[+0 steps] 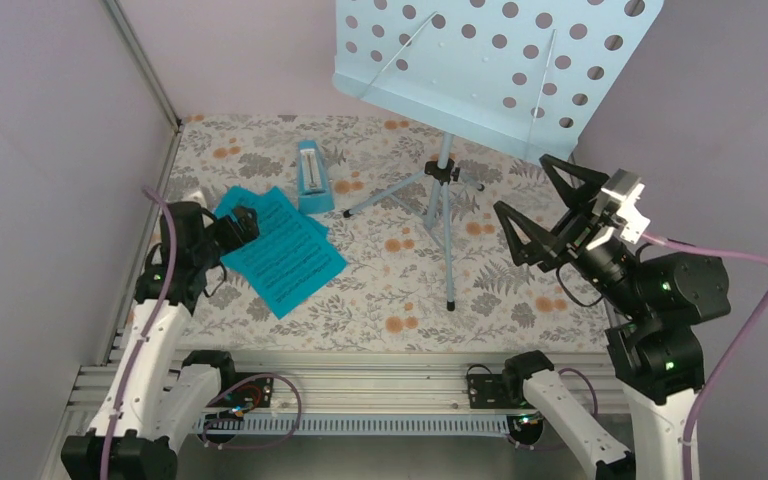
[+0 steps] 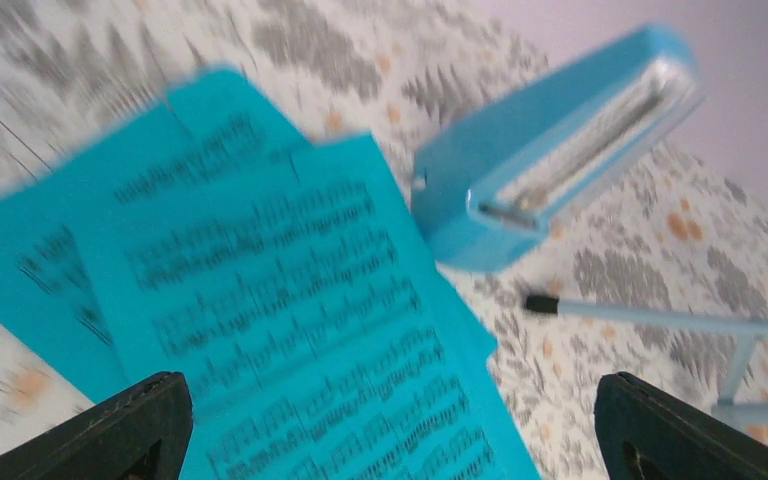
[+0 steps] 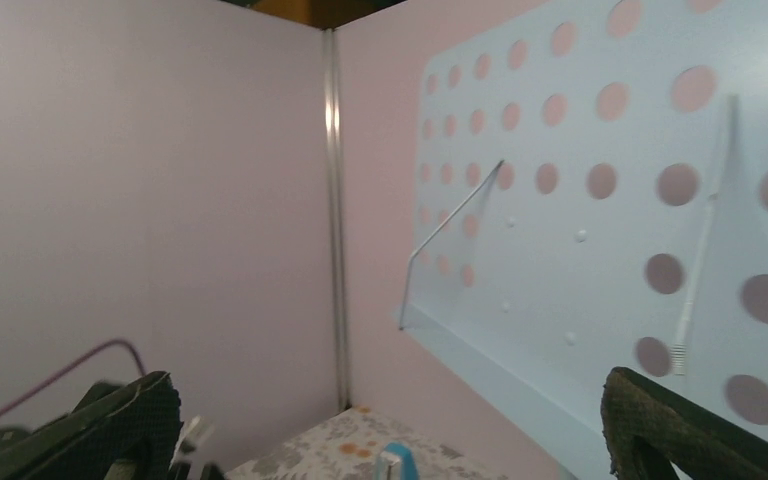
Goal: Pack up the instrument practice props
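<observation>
The light blue music stand (image 1: 444, 190) stands on its tripod at the table's back middle, its perforated desk (image 1: 500, 60) raised high; the desk also fills the right half of the right wrist view (image 3: 610, 220). Teal sheet-music pages (image 1: 282, 250) lie flat at the left, also in the left wrist view (image 2: 290, 300). The small blue metronome (image 1: 312, 180) stands just behind them, also in the left wrist view (image 2: 550, 150). My left gripper (image 1: 245, 225) is open and empty, well above the pages' left edge. My right gripper (image 1: 530, 215) is open and empty, raised right of the stand, below the desk.
The floral tablecloth (image 1: 390, 290) covers the table. Lilac walls close in the left, back and right sides. A stand leg with a black foot (image 2: 540, 303) lies near the metronome. The aluminium rail (image 1: 360, 375) runs along the near edge.
</observation>
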Controlling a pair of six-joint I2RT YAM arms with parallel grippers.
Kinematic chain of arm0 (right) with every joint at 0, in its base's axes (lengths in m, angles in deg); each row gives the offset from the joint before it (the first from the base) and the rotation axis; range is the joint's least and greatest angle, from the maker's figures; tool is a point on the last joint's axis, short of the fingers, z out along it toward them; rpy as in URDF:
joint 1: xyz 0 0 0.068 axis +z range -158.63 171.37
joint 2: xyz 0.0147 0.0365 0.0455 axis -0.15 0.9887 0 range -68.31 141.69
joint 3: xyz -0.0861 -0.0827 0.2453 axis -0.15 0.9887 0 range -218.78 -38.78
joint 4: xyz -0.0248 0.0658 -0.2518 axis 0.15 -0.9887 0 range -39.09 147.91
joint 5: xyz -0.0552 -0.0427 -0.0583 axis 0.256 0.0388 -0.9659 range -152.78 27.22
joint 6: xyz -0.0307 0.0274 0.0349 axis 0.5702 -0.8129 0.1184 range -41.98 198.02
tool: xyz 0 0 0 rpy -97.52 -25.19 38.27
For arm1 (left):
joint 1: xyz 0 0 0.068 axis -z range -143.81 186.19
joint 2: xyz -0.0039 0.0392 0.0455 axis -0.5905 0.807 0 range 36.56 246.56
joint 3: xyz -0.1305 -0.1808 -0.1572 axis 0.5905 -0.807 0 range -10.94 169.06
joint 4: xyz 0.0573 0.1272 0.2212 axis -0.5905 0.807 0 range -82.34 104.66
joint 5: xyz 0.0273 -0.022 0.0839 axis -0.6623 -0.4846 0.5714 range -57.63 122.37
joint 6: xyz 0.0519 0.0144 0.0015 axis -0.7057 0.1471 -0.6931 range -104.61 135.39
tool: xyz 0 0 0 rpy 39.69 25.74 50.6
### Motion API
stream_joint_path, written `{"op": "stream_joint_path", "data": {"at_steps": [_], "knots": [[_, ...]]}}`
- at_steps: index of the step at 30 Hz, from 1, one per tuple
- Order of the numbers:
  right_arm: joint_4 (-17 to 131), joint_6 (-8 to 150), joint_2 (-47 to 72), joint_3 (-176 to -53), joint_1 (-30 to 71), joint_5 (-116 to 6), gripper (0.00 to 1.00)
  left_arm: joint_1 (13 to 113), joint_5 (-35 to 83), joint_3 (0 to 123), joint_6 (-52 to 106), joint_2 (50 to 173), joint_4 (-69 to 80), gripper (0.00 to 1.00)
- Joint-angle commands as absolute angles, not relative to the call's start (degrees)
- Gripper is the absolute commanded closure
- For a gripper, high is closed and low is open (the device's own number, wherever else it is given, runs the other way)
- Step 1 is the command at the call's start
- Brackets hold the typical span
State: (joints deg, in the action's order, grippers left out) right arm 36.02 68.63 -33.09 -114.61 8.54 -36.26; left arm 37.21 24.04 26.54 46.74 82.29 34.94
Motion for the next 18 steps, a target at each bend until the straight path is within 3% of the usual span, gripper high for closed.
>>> {"op": "stream_joint_path", "data": {"at_steps": [1,8,13,18], "knots": [[34.43,68.91,-31.19,-115.38,8.33,-29.67,0.00,37.02,35.23,38.10,40.34,81.62,42.47,0.00],[42.40,57.98,-36.25,-99.96,8.36,-25.68,0.00,36.99,31.53,52.32,29.68,84.51,36.35,0.00],[47.69,49.69,-40.35,-87.31,8.33,-21.59,0.02,37.07,23.51,49.95,26.88,84.23,24.04,0.00],[41.85,52.39,-41.51,-79.79,8.33,-29.41,0.04,37.07,18.63,47.94,25.16,86.76,16.71,0.00]]}}
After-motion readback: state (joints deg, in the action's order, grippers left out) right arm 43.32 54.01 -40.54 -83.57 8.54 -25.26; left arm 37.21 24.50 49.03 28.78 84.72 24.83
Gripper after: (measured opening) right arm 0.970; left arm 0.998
